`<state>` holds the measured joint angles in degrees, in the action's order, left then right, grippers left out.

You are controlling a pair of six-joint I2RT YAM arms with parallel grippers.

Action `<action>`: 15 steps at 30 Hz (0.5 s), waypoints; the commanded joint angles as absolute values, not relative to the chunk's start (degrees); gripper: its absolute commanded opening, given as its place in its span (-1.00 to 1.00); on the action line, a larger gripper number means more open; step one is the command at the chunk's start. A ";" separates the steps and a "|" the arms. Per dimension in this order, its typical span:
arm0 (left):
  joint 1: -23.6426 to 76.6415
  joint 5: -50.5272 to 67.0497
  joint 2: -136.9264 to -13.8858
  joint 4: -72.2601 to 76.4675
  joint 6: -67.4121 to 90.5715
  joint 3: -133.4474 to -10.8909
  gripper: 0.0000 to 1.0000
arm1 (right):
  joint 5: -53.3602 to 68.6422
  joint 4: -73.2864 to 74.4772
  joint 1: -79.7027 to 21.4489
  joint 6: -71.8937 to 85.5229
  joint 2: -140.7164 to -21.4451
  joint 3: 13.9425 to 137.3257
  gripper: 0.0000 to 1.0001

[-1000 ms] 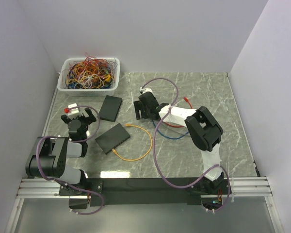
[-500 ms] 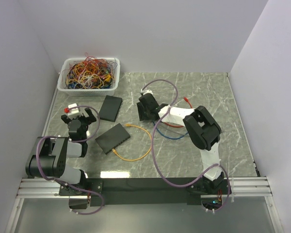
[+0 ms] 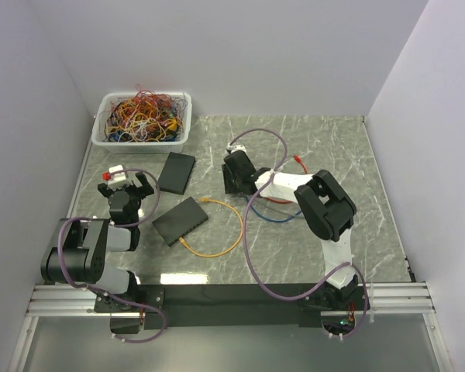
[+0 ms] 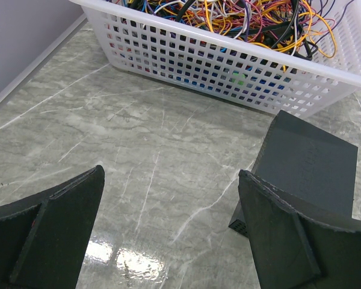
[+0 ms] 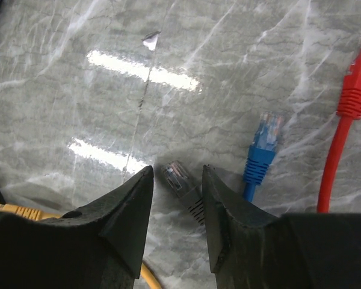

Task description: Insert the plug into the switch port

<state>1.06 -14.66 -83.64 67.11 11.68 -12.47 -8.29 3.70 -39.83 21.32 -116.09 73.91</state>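
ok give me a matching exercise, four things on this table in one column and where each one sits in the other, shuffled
Things
1. black plug
2. blue plug
3. white basket of cables
4. yellow cable

Places
a. far left corner of the table
b. curved beside the nearer black switch
c. between the fingers of the right tool
d. lying next to the red plug

Pairs: 1-c, 2-d, 3-a, 4-b

No lettering, label or number can be read on the switch [image 3: 180,220] or the basket [image 4: 228,66]
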 commanded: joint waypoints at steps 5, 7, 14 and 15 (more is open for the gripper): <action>1.14 -13.71 -83.67 70.75 11.25 -13.54 0.99 | -4.92 3.61 -42.80 23.91 -113.11 70.84 -0.10; 1.14 -13.71 -83.58 70.75 11.25 -13.54 0.99 | -5.10 3.60 -43.85 23.91 -113.29 70.93 -0.10; 1.14 -13.71 -83.67 70.75 11.25 -13.54 0.99 | -4.83 3.43 -44.65 24.26 -109.88 71.19 -0.13; 1.14 -13.71 -83.67 70.75 11.16 -13.54 0.99 | -5.44 3.17 -44.65 24.17 -108.99 70.06 -0.13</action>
<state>1.06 -14.66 -83.64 67.13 11.68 -12.47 -5.08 3.03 -44.49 23.40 -114.06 71.53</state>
